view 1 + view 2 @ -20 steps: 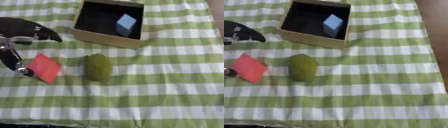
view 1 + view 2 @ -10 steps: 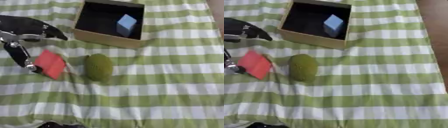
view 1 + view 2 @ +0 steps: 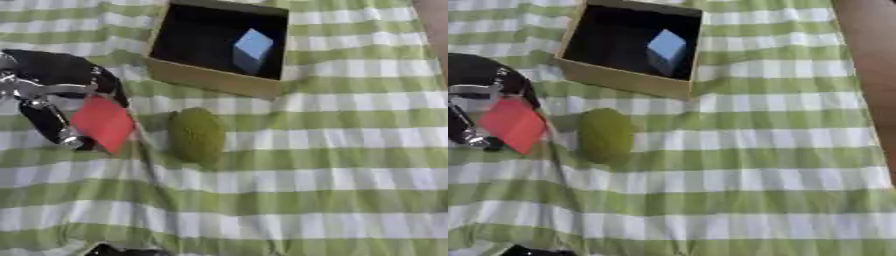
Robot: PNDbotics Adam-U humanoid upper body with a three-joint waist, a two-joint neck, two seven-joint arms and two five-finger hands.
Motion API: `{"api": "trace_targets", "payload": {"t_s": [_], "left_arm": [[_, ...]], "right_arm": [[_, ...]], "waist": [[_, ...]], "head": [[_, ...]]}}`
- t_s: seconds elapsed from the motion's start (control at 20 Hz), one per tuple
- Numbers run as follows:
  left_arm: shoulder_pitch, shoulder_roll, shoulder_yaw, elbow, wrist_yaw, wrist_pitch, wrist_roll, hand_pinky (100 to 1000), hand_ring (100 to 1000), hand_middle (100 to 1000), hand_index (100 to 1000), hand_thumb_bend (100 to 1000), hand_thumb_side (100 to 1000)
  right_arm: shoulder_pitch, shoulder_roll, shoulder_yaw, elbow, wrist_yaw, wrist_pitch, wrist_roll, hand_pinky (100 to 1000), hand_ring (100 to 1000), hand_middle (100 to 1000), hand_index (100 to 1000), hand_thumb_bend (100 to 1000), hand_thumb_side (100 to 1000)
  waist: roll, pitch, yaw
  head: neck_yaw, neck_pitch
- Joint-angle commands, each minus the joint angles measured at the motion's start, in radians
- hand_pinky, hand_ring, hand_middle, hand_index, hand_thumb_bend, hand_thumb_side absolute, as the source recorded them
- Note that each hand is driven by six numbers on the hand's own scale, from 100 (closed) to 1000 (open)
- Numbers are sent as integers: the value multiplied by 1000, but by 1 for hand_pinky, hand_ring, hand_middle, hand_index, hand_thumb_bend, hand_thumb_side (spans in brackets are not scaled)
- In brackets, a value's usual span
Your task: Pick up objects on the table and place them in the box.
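Red and cube-shaped, the block (image 3: 103, 123) sits pinched in your left hand (image 3: 54, 95) just left of the green fruit (image 3: 196, 135) on the tabletop (image 3: 350, 150), looking light, so hold its edges toward the box (image 3: 219, 44).

left hand (image 3: 52, 90) | black shell | silver joints | black fingers (image 3: 48, 125)
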Motion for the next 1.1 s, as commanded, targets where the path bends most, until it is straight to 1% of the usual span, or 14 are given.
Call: {"api": "trace_targets", "payload": {"t_s": [0.05,0.15,0.35,0.55,0.8,0.85,0.9,1.1], "left_arm": [[-9,38,61,-75,29,-172,-198,781,735,599,714,356,100],[-10,46,87,-113,40,-148,-192,769,721,591,705,355,100],[-19,55,132,-173,63,-105,-180,773,718,591,706,353,100],[-55,39,171,-200,88,-64,-160,773,717,595,715,334,100],[-131,-17,186,-168,103,-37,-148,772,717,598,721,296,100],[-146,-30,188,-157,105,-34,-146,773,716,598,723,230,100],[-160,-43,192,-146,106,-31,-145,773,716,598,723,283,100],[-225,-114,203,-81,95,-17,-130,771,715,600,731,243,100]], "right_arm": [[0,-17,-14,-14,-9,1,2,874,922,564,833,100,437],[2,-17,-15,-14,-10,1,1,874,921,564,834,100,437],[6,-20,-19,-14,-10,-4,-3,875,920,565,834,100,439],[10,-21,-23,-14,-8,-11,-8,875,920,566,834,100,442],[12,-20,-24,-14,-7,-16,-8,875,920,566,835,100,442],[12,-19,-24,-14,-7,-16,-8,875,921,566,835,100,439],[12,-18,-25,-14,-7,-16,-8,875,921,566,835,100,443],[6,-14,-27,-14,-9,-17,-9,875,921,567,834,100,448]], "waist": [[8,-14,3],[8,-15,5],[8,-19,8],[8,-22,13],[9,-24,15],[10,-23,15],[10,-23,15],[12,-22,11]], "head": [[-2,-9],[-2,-7],[-1,1],[-1,5],[5,9],[5,9],[5,9],[4,8]]}}
